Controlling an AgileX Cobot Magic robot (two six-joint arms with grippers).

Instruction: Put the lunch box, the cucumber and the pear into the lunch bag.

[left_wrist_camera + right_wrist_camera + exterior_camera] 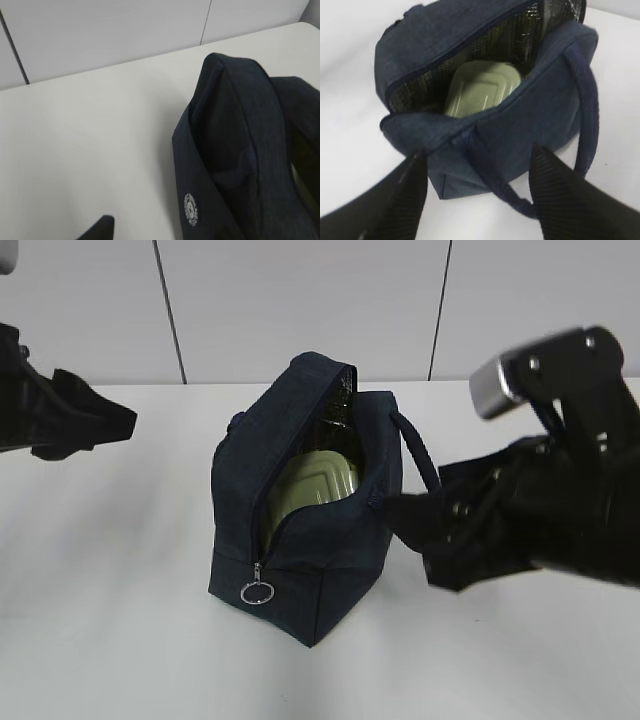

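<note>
Lunch box (pixel 482 87) inside open lunch bag (pixel 330 540); right gripper (pixel 477 192) spread beside bag; left gripper (pixel 95 425) apart, state unclear.

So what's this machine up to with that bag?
It is packing a lunch. The dark blue lunch bag stands unzipped on the white table, and the lunch box with its pale green lid already sits inside. The right gripper, open, hangs at the bag's near side by a handle. The left gripper waits off to the side, holding nothing I can see. No cucumber or pear is visible.
</note>
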